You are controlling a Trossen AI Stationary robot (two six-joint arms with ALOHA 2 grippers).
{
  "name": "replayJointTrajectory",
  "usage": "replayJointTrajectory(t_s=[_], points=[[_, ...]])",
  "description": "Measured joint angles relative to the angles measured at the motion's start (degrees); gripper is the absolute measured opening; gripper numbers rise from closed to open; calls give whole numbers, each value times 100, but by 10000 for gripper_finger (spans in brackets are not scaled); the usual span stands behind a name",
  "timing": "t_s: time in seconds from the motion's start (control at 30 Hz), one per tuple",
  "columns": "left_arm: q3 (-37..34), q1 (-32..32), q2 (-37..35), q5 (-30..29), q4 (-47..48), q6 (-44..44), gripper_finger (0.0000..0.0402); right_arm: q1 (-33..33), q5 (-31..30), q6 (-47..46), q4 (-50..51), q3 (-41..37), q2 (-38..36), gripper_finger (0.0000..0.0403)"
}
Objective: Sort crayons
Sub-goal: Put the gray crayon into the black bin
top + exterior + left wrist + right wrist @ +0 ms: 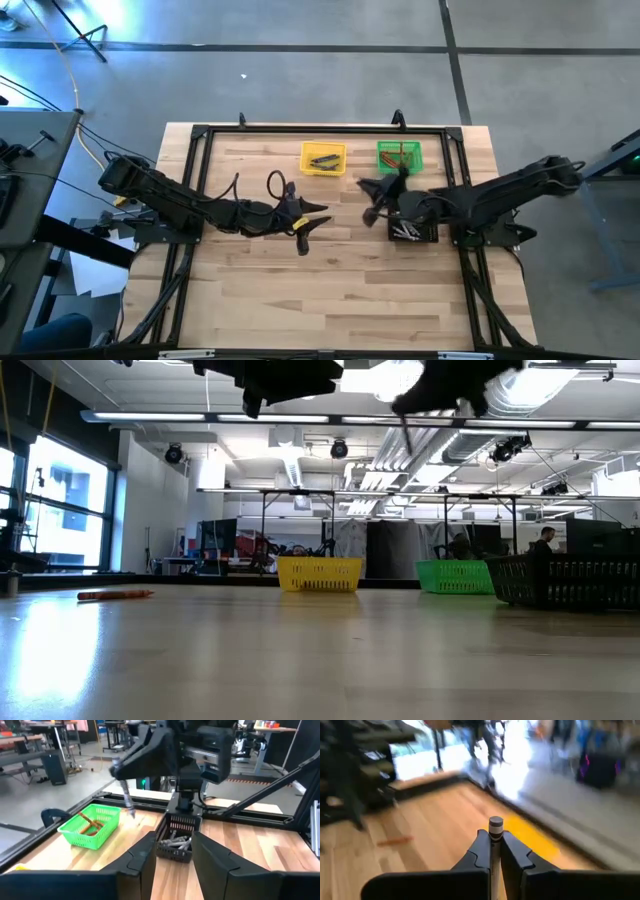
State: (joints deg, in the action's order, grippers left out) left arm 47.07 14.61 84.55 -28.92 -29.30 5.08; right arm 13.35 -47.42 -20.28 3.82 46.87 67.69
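Observation:
My right gripper (375,200) hangs above the table in front of the green bin (399,155), shut on a grey crayon (127,800). My left gripper (172,855) stands open in mid-air over the table's middle (316,222), pointing at the black tray (175,837), with nothing between its fingers. Silvery crayons lie in that tray. Orange-brown crayons (90,822) lie in the green bin. The yellow bin (323,157) holds dark crayons. One orange crayon (115,595) lies flat on the table (395,840). My right gripper pinches the grey crayon between its two fingertips close to the crayon's upper end (495,825), which sticks up just past the fingers. The fingers come roughly level and lie across the crayon. The crayon hangs below them, slightly slanted (129,807), clear of the table.
The yellow and green bins stand side by side at the table's far edge. The black tray (412,228) sits under the right arm. A black frame (200,135) runs round the tabletop. Bare wood (320,300) fills the near half.

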Motion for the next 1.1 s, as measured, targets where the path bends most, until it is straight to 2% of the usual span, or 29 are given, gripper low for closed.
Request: replayJointTrajectory(t_s=[0.1, 0.27, 0.33, 0.43, 0.6, 0.83, 1.1], points=[[0, 0, 0, 0, -9, 33, 107, -20, 154, -1543, 1638, 0, -252, 4], [0, 0, 0, 1, -20, 29, 106, 129, 275, -4117, 4089, -270, -113, 5], [0, 0, 0, -1, -32, 33, 106, 215, 406, -4909, 4465, -561, -65, 5], [1, 0, 0, -1, -51, 72, 106, 318, 584, -5589, 4474, -991, -54, 6], [0, 0, 0, -2, -59, 72, 106, 418, 636, -5922, 4128, -1394, -54, 7], [0, -2, 0, -82, -54, 72, 104, 432, 1091, -5838, 3974, -1438, -54, 11], [2, 4, -2, -45, 257, 83, 104, 433, 1479, -5110, 3649, -1438, -54, 73]])
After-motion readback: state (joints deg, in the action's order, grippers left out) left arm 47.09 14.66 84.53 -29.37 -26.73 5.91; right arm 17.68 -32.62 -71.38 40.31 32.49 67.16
